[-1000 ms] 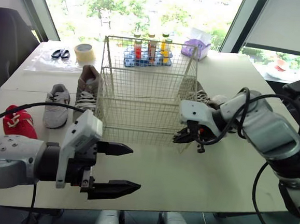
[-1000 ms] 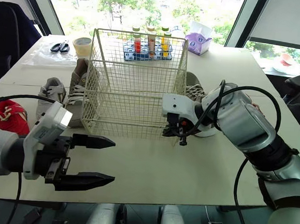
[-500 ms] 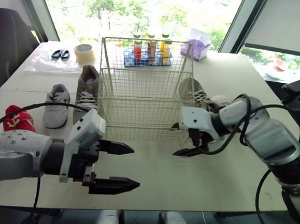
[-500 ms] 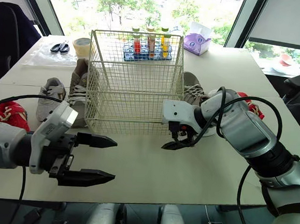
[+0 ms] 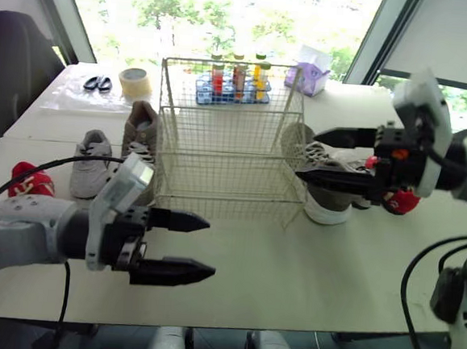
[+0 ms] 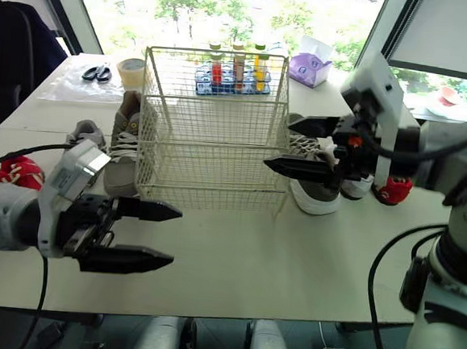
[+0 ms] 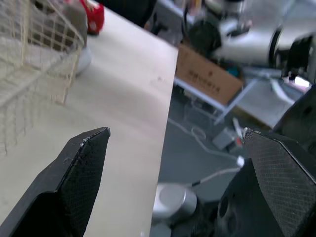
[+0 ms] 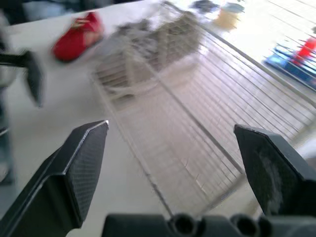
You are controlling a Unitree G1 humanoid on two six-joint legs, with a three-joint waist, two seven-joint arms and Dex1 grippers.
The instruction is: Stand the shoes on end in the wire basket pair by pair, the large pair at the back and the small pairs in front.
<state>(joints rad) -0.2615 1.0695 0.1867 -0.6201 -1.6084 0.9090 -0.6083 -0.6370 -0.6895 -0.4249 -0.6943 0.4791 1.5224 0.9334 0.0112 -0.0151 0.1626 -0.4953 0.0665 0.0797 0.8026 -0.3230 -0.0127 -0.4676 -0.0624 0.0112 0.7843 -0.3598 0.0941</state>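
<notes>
Both our grippers are wide open and empty! Right gripper (image 5: 312, 155) hangs over the large shoe (image 5: 326, 202) at the basket's (image 5: 220, 141) three o'clock, fingers pointing nine, shoe running twelve to six. Right arm's clearly nearer. Left gripper (image 5: 209, 248) hovers at seven. Basket's empty, and the flat table (image 5: 307, 261) gives us room at six.

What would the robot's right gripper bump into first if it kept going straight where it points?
Probably the wire basket. The open right gripper points at its side wall, and the right wrist view looks straight onto the mesh. Its height is hard to judge, so it might skim the rim instead.
</notes>
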